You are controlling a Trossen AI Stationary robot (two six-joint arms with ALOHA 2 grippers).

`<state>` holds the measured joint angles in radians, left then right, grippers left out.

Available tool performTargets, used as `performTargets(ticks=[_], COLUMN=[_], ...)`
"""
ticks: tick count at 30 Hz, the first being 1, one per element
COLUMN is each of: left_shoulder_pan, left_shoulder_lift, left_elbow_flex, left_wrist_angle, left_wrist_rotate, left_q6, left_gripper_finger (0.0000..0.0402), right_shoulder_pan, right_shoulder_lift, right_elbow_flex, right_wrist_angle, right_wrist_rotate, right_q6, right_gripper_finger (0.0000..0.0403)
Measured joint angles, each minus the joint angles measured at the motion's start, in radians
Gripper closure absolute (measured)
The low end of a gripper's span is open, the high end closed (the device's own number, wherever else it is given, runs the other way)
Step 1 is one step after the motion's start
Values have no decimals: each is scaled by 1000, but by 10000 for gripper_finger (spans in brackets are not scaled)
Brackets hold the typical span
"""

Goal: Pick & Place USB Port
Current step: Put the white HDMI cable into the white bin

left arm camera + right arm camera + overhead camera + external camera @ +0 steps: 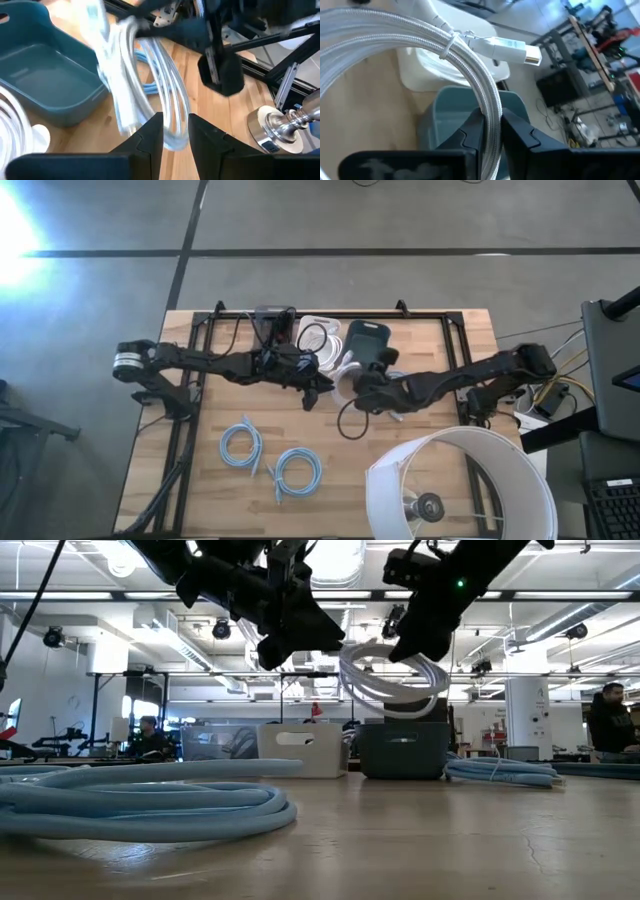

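Observation:
A white braided USB cable (390,678), coiled and tied, hangs in the air above the middle of the table, and my right gripper is shut on it. My left gripper (335,640) comes from the table's left, my right gripper (410,645) from the right. They meet in front of the bins (343,383). The cable's plug (512,50) with its gold tip sticks out past the tie (451,42). A teal bin (367,340) and a white bin (318,335) stand at the table's far side. My left gripper is part open near one bend of the coil (172,131). It comes slanting down from the table's left. The coil is lifted clear of the table. My right gripper pinches the bundled strands (491,117) between its two fingers, a little way from the tie and the plug end. It comes slanting down from the table's right, with its fingers across the strands. The cable curves away beyond them, clear of the table and above the teal bin (465,112).
Two light-blue cable coils (242,445) (297,470) lie near the table's near left. A white lampshade (460,485) with a metal base (280,125) stands at the near right. A black cable loop (350,422) lies below the grippers. A person (608,725) stands in the room behind.

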<state>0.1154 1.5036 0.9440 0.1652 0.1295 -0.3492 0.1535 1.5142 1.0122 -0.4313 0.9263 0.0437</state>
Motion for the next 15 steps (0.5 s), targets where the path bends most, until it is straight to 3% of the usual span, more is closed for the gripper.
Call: performTargets(ticks=[15], left_shoulder_pan=[-1], left_shoulder_lift=[0], left_elbow_flex=[-2], left_wrist_angle=[-3], left_wrist_rotate=[-92], left_q6=[-45], left_gripper_finger=[307], right_shoulder_pan=[0], right_shoulder_lift=[-13], right_elbow_flex=[-5], right_wrist_angle=[3], right_wrist_rotate=[48], right_q6=[36], right_gripper_finger=[355])
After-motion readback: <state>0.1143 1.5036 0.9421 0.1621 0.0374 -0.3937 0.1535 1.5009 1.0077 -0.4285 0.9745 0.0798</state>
